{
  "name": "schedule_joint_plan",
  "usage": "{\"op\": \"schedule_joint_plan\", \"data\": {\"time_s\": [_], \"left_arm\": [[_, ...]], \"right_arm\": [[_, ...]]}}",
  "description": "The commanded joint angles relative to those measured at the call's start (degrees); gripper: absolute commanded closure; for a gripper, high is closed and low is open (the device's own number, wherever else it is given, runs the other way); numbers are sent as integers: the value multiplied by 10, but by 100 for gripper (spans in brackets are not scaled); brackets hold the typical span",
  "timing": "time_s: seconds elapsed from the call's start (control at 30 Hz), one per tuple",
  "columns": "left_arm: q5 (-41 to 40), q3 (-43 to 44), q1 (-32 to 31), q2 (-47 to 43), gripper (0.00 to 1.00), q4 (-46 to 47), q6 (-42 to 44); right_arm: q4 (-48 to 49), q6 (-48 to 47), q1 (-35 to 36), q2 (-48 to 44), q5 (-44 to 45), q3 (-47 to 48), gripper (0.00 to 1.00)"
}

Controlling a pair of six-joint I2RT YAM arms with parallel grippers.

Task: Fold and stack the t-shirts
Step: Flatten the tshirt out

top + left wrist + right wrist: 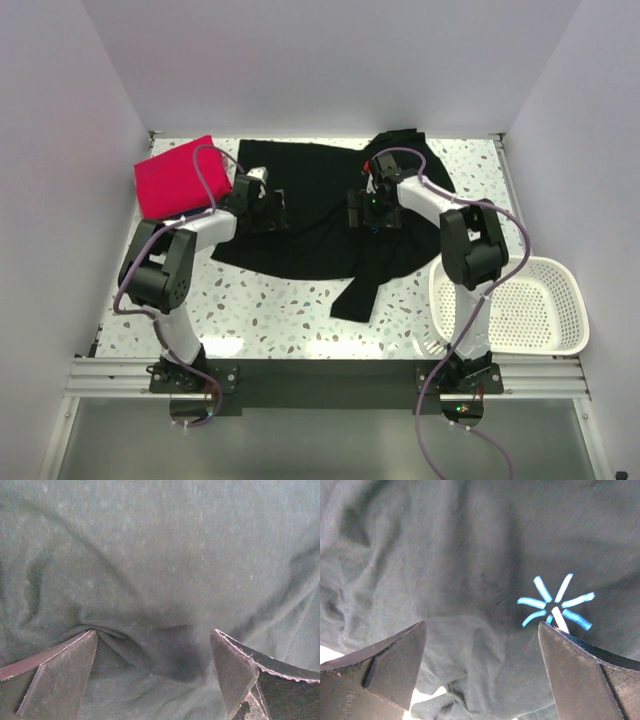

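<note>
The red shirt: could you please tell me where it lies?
In the top view, the red shirt lies folded at the far left of the table, beside the black shirt.

The black cotton t-shirt [310, 225] lies spread and rumpled over the middle of the white speckled table [280, 320], so a low pass there meets cloth folds. Bare tabletop runs along the near edge and at the near left. The bright pinkish-red folded shirt [175, 178] fills the far left corner. The white plastic mesh basket [545, 305] blocks the near right, just beside the right arm [470, 245]. White walls [60, 150] close off left, back and right. Between the left gripper [270, 212] and right gripper [366, 212], jaws spread wide, a strip of cloth lies uncovered
</note>
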Motion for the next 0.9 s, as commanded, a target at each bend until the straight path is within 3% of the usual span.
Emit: {"op": "schedule_joint_plan", "data": {"time_s": [0.0, 0.17, 0.33, 0.5, 0.63, 0.87], "left_arm": [[3, 38, 15, 51, 0, -27, 16], [6, 104, 16, 62, 0, -35, 46], [-25, 102, 15, -4, 0, -26, 72], [-125, -8, 15, -134, 0, -13, 61], [-192, -101, 40, -220, 0, -47, -13], [-226, -178, 90, -240, 0, -63, -64]], "right_arm": [[1, 3, -21, 31, -13, 41, 3], [-18, -9, -34, 66, -23, 109, 3], [-26, -21, -34, 72, -39, 157, 3], [-17, -25, -34, 33, -57, 155, 3], [1, -20, -34, -25, -61, 111, 3], [27, -13, -34, -132, -71, -1, 3]]}}
